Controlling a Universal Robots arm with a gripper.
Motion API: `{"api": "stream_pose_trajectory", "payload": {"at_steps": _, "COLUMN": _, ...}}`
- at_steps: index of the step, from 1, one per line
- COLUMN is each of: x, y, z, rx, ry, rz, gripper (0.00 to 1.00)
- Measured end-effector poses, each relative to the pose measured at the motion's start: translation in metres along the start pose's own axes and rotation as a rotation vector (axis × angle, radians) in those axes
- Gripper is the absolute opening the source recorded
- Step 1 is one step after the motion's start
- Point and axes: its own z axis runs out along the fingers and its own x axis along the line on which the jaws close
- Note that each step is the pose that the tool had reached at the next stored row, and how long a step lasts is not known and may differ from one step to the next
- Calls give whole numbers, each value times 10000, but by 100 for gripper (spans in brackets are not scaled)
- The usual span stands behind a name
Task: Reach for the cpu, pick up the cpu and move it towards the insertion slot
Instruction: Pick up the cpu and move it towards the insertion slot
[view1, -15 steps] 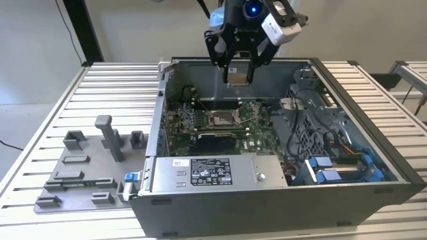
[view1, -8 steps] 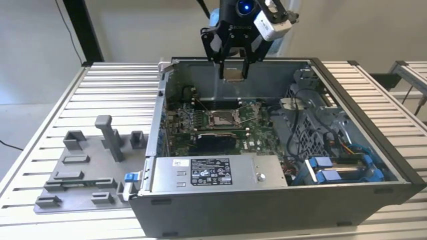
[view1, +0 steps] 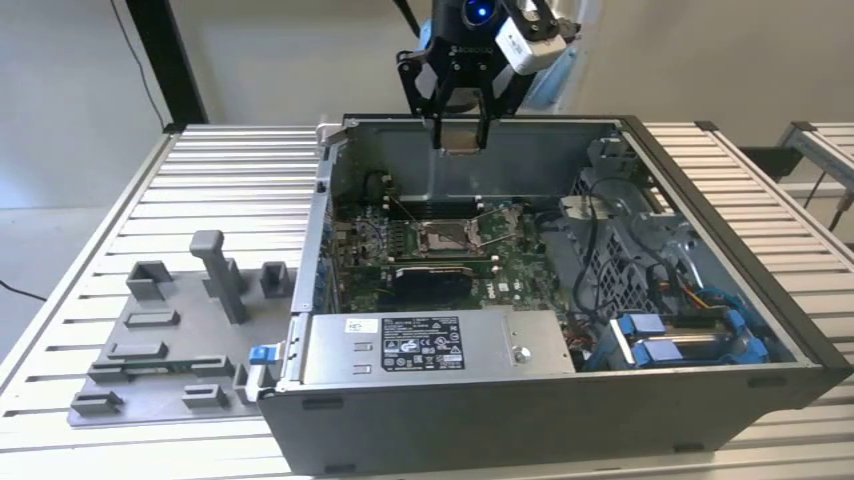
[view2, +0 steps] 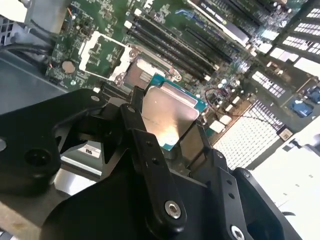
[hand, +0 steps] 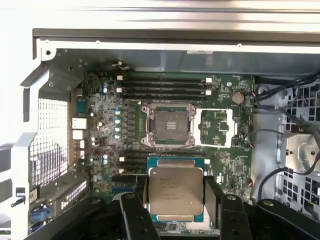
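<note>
My gripper (view1: 461, 128) hangs above the back part of the open computer case (view1: 534, 420), shut on the cpu (view1: 461, 141). In both wrist views the cpu (hand: 176, 191) (view2: 167, 116) is a thin square chip with a pale silvery face and a green rim, clamped by its two side edges between my black fingers (hand: 141, 192). The insertion slot (hand: 170, 125) (view1: 441, 237) (view2: 143, 73) is a square metal-framed socket in the middle of the green motherboard. Its load plate (hand: 216, 128) is swung open beside it. The cpu is held in the air, apart from the slot.
Black memory slots (hand: 162, 87) lie on the motherboard beside the socket. A silver power supply (view1: 441, 345) fills the case front, with cables and blue parts (view1: 667, 340) at the exterior view's right. A grey fixture plate (view1: 174, 330) with upright blocks sits on the slatted table at the left.
</note>
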Motion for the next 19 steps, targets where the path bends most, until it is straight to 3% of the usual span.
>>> {"api": "stream_pose_trajectory", "payload": {"at_steps": 5, "x": 1, "y": 194, "z": 66, "rx": 65, "ry": -1, "rz": 0, "gripper": 0}}
{"api": "stream_pose_trajectory", "payload": {"at_steps": 10, "x": 1, "y": 338, "z": 124, "rx": 181, "ry": -1, "rz": 0, "gripper": 0}}
{"api": "stream_pose_trajectory", "payload": {"at_steps": 13, "x": 1, "y": 385, "z": 142, "rx": 231, "ry": -2, "rz": -1, "gripper": 0}}
{"api": "stream_pose_trajectory", "payload": {"at_steps": 19, "x": 28, "y": 429, "z": 163, "rx": 252, "ry": -5, "rz": -1, "gripper": 0}}
